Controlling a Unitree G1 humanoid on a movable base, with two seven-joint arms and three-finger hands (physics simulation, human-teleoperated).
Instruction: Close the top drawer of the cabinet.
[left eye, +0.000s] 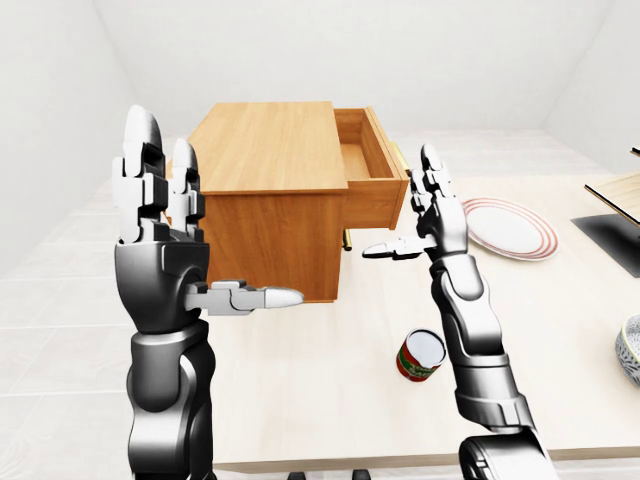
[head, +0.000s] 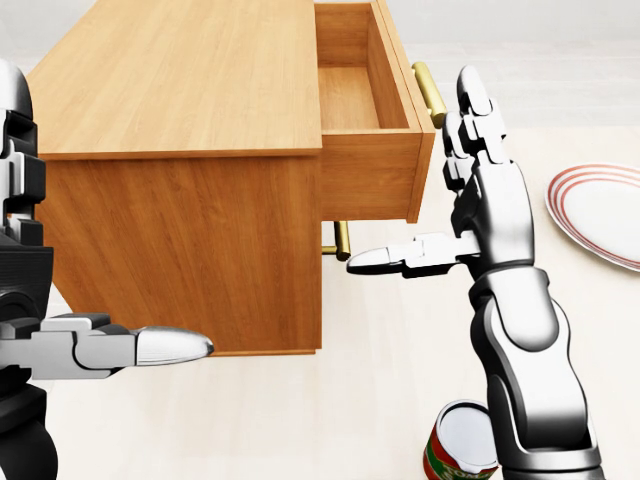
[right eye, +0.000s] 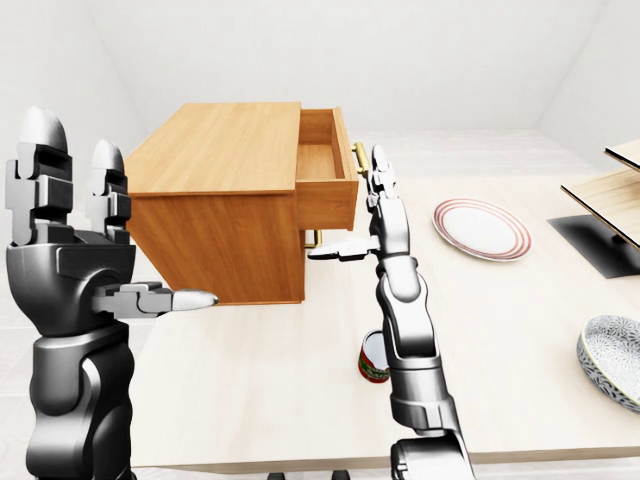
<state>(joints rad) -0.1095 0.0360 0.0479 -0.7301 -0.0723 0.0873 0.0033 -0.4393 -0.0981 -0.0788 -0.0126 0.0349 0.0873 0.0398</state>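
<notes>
Top drawer (head: 372, 150) open; right hand (head: 470, 195) beside, seemingly untouching.

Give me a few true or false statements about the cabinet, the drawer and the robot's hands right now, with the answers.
1. The top drawer of the cabinet is pulled out. True.
2. The right hand grips the brass handle. False: its fingers are open, beside the drawer front.
3. A tin can stands on the table near the right arm. True.
4. The plate lies inside the drawer. False: it lies on the table, to the drawer's right.
5. The left hand holds something. False: it is open and empty.
</notes>
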